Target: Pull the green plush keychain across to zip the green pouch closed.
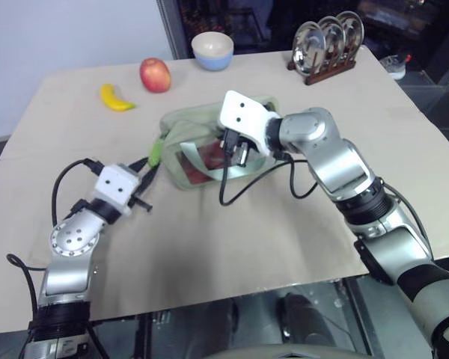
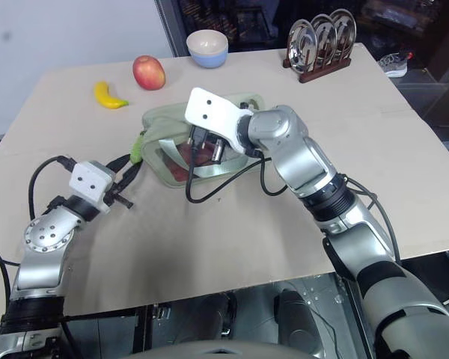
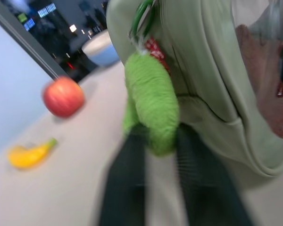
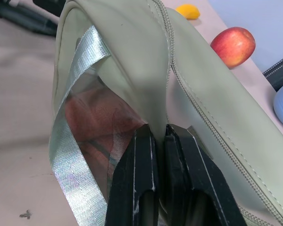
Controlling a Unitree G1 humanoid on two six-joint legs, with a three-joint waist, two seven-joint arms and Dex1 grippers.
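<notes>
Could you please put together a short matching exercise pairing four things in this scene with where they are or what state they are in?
Things:
1. green plush keychain
2. green pouch
3. apple
4. banana

States:
A. pinched at its edge by the shut right pincer
B. lying at the table's left side, left of the red fruit
C. gripped between the left pincer's fingers
D. standing beside the bowl

Pairs: 1-C, 2-A, 3-D, 4-B

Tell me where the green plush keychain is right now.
The green plush keychain hangs at the green pouch's left end, pinched in the left claw. In the head views it sits left of centre, nearer the robot than the banana and apple.
</notes>
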